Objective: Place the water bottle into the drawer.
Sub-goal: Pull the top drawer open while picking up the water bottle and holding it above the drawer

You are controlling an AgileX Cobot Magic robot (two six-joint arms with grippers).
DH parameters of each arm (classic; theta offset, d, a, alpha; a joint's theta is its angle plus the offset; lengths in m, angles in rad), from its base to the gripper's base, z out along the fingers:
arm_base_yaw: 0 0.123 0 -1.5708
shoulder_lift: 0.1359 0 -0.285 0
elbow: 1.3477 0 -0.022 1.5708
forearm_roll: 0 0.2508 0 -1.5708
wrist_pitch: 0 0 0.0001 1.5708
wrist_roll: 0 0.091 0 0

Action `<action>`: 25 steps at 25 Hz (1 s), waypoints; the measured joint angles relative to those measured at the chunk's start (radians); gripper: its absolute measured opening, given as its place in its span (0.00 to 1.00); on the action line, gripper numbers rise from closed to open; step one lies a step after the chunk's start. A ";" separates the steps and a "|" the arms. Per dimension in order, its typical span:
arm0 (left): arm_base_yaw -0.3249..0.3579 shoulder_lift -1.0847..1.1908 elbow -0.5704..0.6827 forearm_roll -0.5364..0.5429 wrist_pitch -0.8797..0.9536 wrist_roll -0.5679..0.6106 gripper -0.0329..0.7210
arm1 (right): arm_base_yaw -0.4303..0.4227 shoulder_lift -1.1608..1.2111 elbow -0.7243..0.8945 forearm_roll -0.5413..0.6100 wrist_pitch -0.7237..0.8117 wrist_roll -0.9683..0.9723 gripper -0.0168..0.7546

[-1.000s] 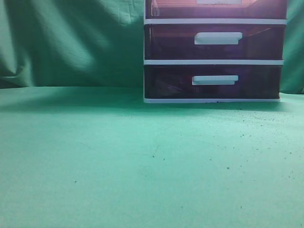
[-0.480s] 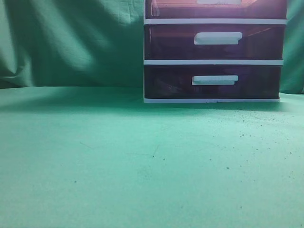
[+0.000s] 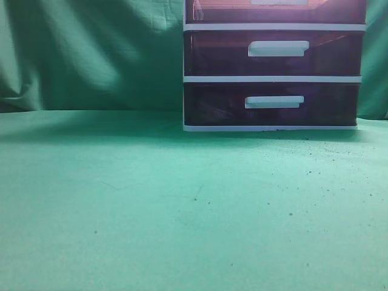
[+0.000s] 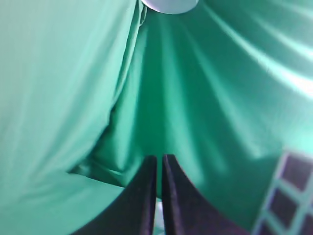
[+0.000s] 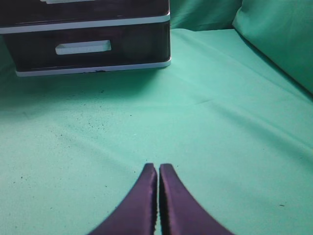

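- One white-framed unit [image 3: 273,79] sits at the back right of the green surface [image 3: 151,206], and three dark purple-brown drawers show in the exterior view.
- The top drawer [image 3: 276,11] is cut off by the frame edge, so only its lower part shows. Can't tell if it's pushed all the way in.
- Below it are two more drawers, each with one white bar handle, both looking closed.
- Water bottle: can't spot it in any of the three views.
- Left gripper [image 4: 159,159] points at the green backdrop [image 4: 205,98], its two jaws pressed together with just a sliver between them, nothing held.
- Right gripper [image 5: 158,169] hangs over the bare surface, well short of the unit, jaws also pressed together and empty.
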 joint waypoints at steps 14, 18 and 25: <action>-0.002 0.464 -0.417 0.255 0.508 -0.270 0.04 | 0.000 0.000 0.000 0.000 0.000 0.000 0.02; -0.026 0.600 -0.417 0.243 0.508 -0.270 0.04 | 0.000 0.000 0.000 0.000 0.000 0.000 0.02; -0.136 0.782 -0.451 0.234 0.533 -0.008 0.22 | 0.000 0.000 0.000 0.000 0.000 0.000 0.02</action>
